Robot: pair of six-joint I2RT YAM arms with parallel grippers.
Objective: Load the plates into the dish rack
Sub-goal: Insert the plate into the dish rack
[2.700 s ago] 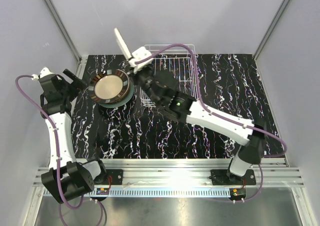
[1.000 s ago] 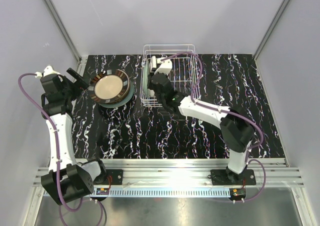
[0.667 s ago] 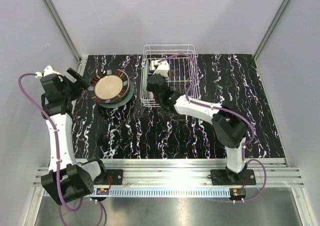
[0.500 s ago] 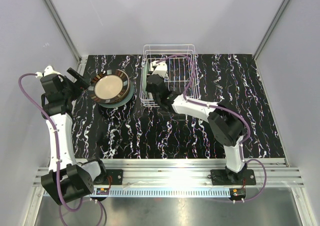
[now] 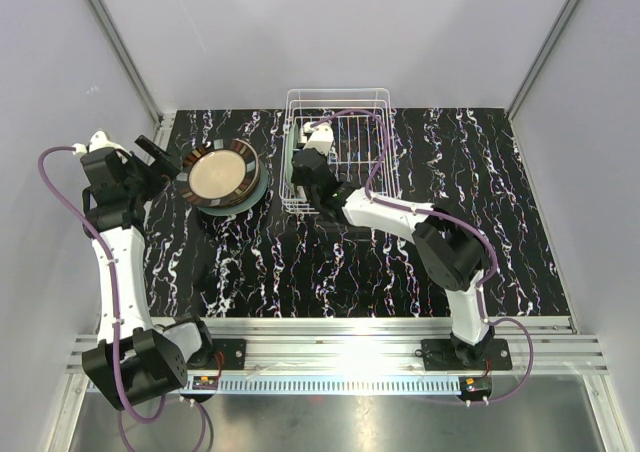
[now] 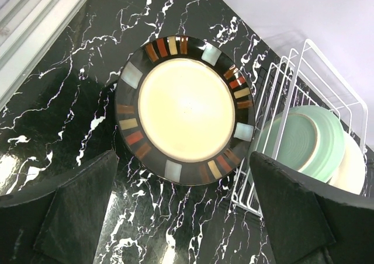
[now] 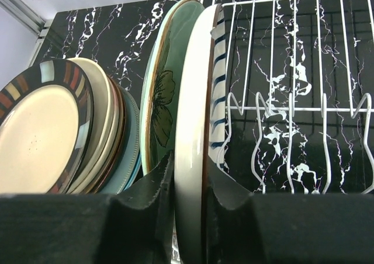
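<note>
Marbled table (image 5: pixel 300 262), dish rack (image 5: pixel 338 93) at twelve o'clock, right gripper (image 7: pixel 188 176) clamping upright cream plate (image 7: pixel 191 118) inside, left gripper (image 6: pixel 182 185) splayed empty, plate stack (image 5: pixel 222 175) at ten o'clock

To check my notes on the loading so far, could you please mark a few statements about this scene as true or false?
1. The right gripper clasps a cream plate standing on edge in the dish rack. True.
2. The left gripper holds a plate. False: it is open and empty.
3. A green plate stands beside the cream one. True.
4. The top plate of the stack is plain white. False: cream centre, dark rim with coloured blocks.
</note>
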